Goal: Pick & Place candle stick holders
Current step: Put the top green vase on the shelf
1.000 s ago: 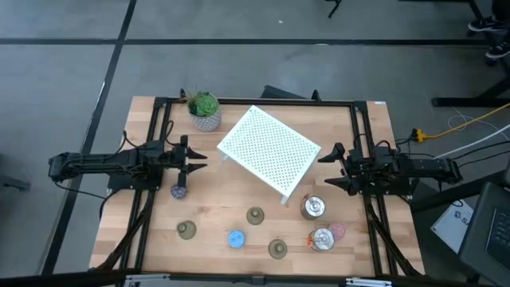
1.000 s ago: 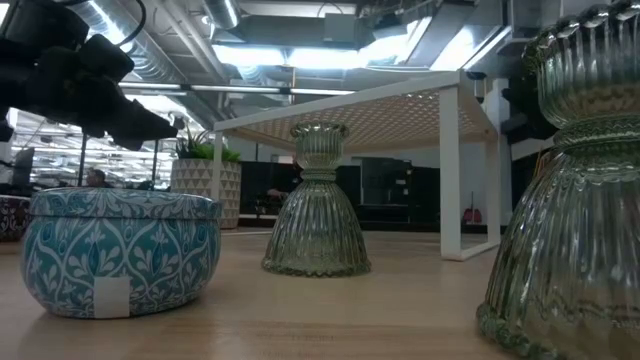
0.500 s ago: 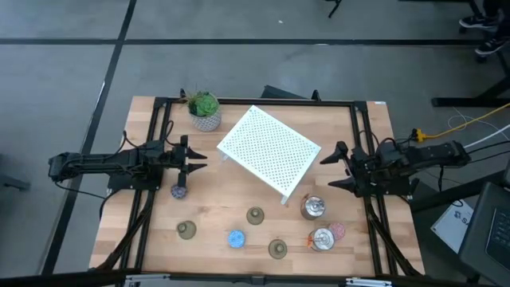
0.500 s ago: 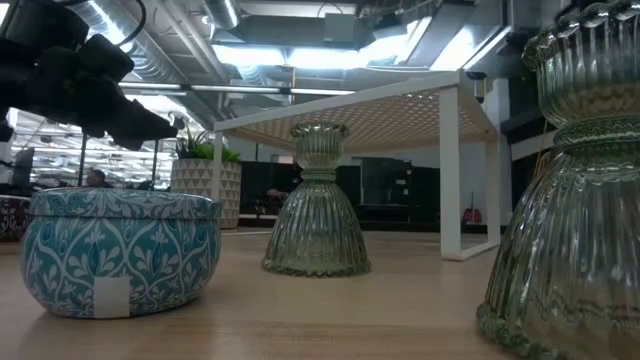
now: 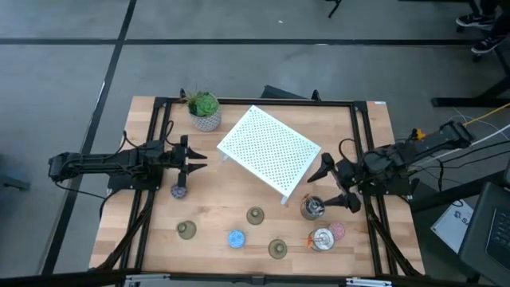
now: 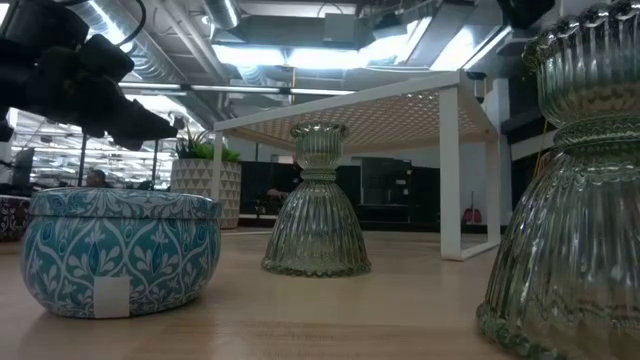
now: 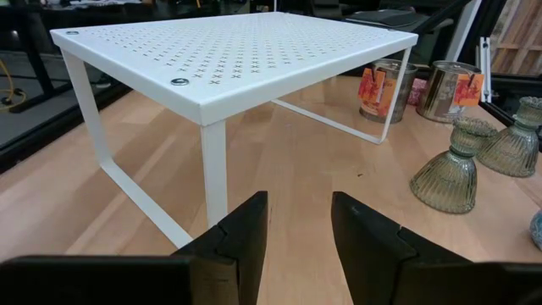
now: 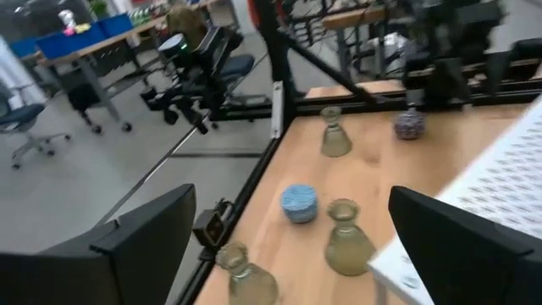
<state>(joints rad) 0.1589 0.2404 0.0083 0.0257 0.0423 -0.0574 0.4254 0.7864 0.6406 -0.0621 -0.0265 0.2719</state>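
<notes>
Approach on olive glass candle holders, beside white perforated stand leg.
Right gripper short of them, nearly level, jaws wide open; best moved on toward them, clear of stand leg and silver cans nearby. Left gripper idle, jaws part-open, empty, over bare table. Olive ribbed bell-shaped holders mid-bench.

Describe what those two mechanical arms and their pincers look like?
Both are dark, jointed arms. The left gripper and right gripper each end in two black, tapered fingers with flat inner faces. Cables, one of them yellow, trail beside the right arm.
</notes>
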